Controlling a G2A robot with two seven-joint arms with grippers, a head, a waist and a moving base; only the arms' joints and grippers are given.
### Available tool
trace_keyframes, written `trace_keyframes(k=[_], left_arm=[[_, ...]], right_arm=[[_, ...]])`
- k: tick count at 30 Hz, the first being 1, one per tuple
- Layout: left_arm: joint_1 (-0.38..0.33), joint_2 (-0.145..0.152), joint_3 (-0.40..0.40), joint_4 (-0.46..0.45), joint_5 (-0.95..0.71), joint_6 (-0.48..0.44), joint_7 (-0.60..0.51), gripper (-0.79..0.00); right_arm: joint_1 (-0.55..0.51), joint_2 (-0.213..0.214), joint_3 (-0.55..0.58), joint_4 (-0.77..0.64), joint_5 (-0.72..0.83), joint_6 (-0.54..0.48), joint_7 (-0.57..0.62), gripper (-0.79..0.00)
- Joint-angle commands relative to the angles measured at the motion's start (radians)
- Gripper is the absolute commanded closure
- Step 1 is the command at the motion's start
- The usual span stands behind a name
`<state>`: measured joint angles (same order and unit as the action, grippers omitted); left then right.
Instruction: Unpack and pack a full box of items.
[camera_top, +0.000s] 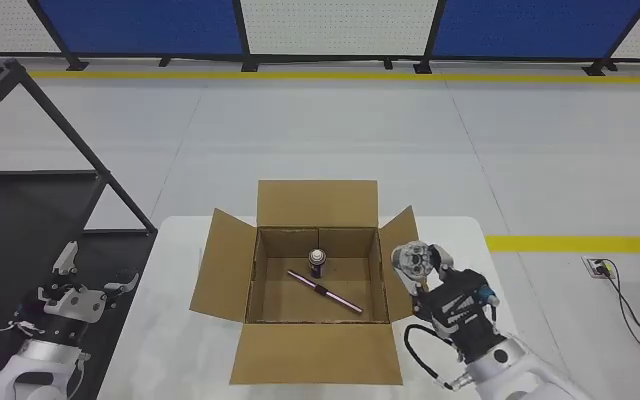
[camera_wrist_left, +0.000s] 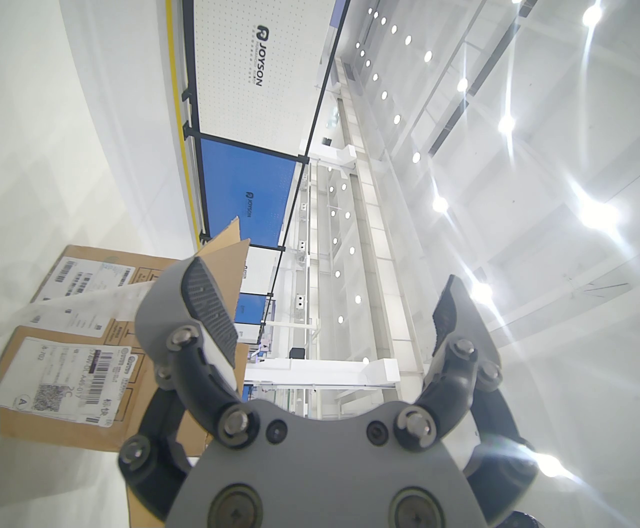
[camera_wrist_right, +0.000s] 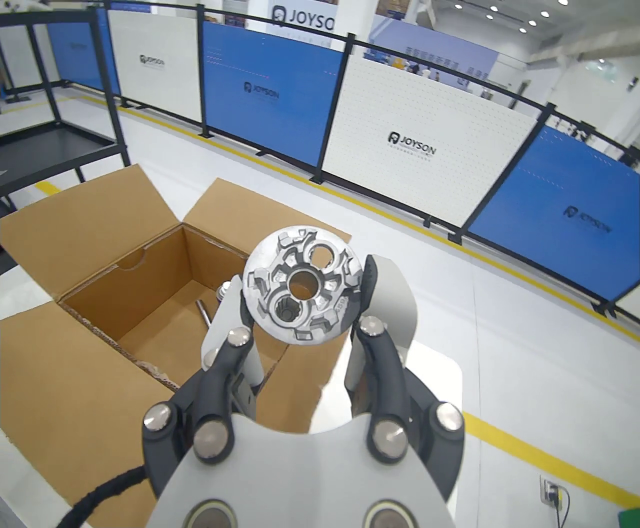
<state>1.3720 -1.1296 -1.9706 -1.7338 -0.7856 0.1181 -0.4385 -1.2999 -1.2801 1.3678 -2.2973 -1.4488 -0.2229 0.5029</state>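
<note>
Gripping metal disc (camera_wrist_right: 265, 280), right gripper (camera_wrist_right: 305, 291) beside box (camera_top: 318, 205); left gripper (camera_wrist_left: 330, 310) splayed, pointing skyward

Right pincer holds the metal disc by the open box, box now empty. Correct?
Not empty. The top view shows a rod and a small canister inside the box. The rest stands: the right pincer holds the metal disc by the open box.
</note>
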Motion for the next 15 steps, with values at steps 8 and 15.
trace_keyframes(k=[8, 15], left_arm=[[0.000, 0.000, 0.000, 0.000, 0.000, 0.000, 0.000, -0.785], [0.000, 0.000, 0.000, 0.000, 0.000, 0.000, 0.000, -0.785]], right_arm=[[0.250, -0.025, -0.252, 0.150, -0.034, -0.051, 0.127, 0.000], [0.401, -0.056, -0.354, 0.367, -0.029, 0.023, 0.219, 0.000]])
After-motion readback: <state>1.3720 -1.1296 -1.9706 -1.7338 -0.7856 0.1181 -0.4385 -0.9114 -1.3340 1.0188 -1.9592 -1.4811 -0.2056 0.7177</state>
